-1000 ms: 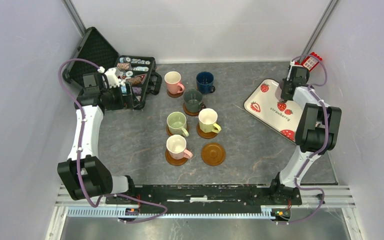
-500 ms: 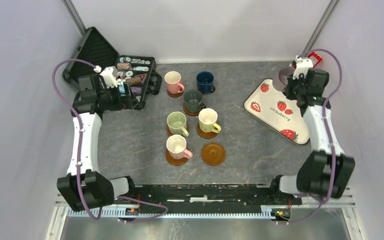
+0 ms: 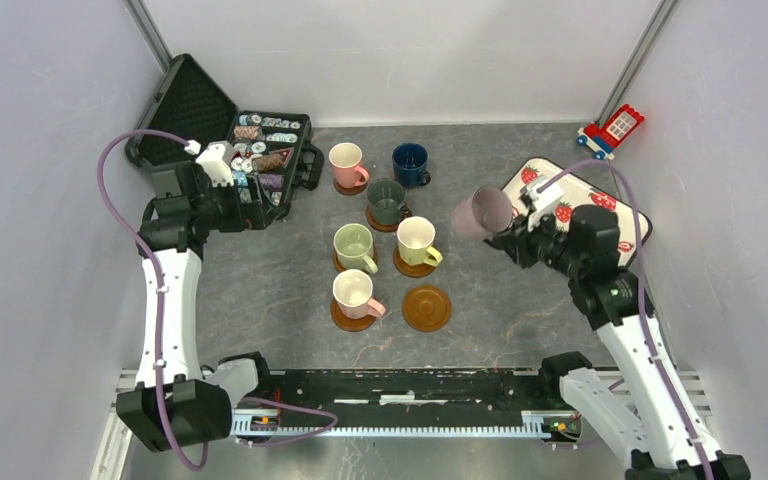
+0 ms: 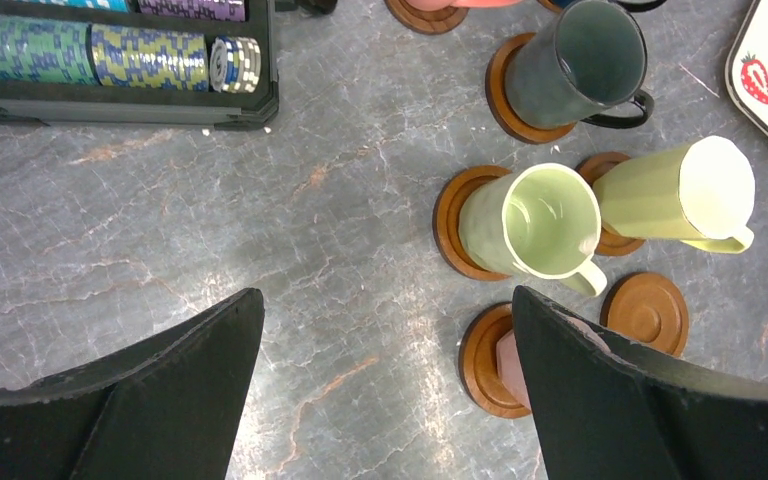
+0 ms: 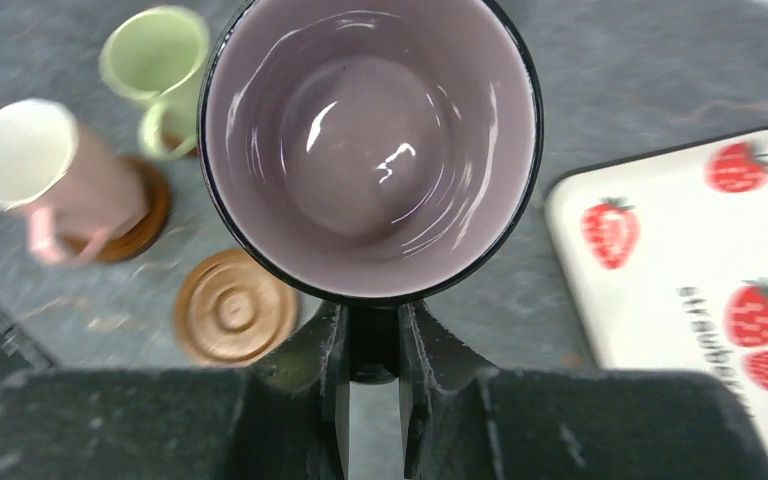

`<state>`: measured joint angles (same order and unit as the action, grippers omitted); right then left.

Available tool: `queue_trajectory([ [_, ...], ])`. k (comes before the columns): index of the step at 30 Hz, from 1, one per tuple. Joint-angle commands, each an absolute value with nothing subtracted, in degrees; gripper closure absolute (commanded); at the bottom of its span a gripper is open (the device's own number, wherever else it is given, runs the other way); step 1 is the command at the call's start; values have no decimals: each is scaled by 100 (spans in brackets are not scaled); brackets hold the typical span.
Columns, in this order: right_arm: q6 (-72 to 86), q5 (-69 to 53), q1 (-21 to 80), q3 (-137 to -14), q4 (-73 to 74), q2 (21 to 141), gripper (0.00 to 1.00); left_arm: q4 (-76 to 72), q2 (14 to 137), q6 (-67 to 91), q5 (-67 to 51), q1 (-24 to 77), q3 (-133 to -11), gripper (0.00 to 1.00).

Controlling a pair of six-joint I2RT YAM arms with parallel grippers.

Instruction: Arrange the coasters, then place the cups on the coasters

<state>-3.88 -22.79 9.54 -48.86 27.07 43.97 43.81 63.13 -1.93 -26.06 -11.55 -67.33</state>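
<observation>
1. Mauve mug [image 3: 482, 212] now in the air over the desk [image 3: 520, 310], between the tray [image 3: 543, 176] and the mug cluster. Half a sec ago it was at the tray's far corner, so it's been lifted and carried in toward centre. Looks tilted in the top view.
2. Right tool [image 5: 372, 340] pinching the mug at its near edge, fingers close together. Handle or wall, can't tell.
3. Bare coaster [image 3: 426, 308] is the only one w/o a mug. It sits nearer the arm bases than the mug and well apart from it.
4. Six other mugs [image 3: 352, 290] each sit on a coaster, unchanged.
5. Meaning: prob. last mug in transit. What's left is to level it, lower onto the bare coaster, let go.
6. Left tool [image 4: 385, 300] spread wide, holding nothing, off to the left of the cluster.
</observation>
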Motion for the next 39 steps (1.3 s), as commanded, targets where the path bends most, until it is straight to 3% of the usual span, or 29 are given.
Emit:
queue_trajectory([
  [1,-12,-1980,1766,-4625,2717,3969,100,4494,6010,-133,-2812,-1186,-6621,0],
  [12,-287,-1746,3757,-4204,2773,4060,100,4680,5667,-307,-2722,-1186,-6400,0],
  [22,-35,237,5207,-3747,2318,4936,100,4685,5609,-370,-2587,-1186,-6346,0],
  [33,419,1090,5605,-3381,1869,5330,100,4621,5622,-441,-2478,-1187,-6166,0],
  [39,574,852,5675,-3247,1686,5413,100,4571,5719,-445,-2487,-1182,-6158,0],
])
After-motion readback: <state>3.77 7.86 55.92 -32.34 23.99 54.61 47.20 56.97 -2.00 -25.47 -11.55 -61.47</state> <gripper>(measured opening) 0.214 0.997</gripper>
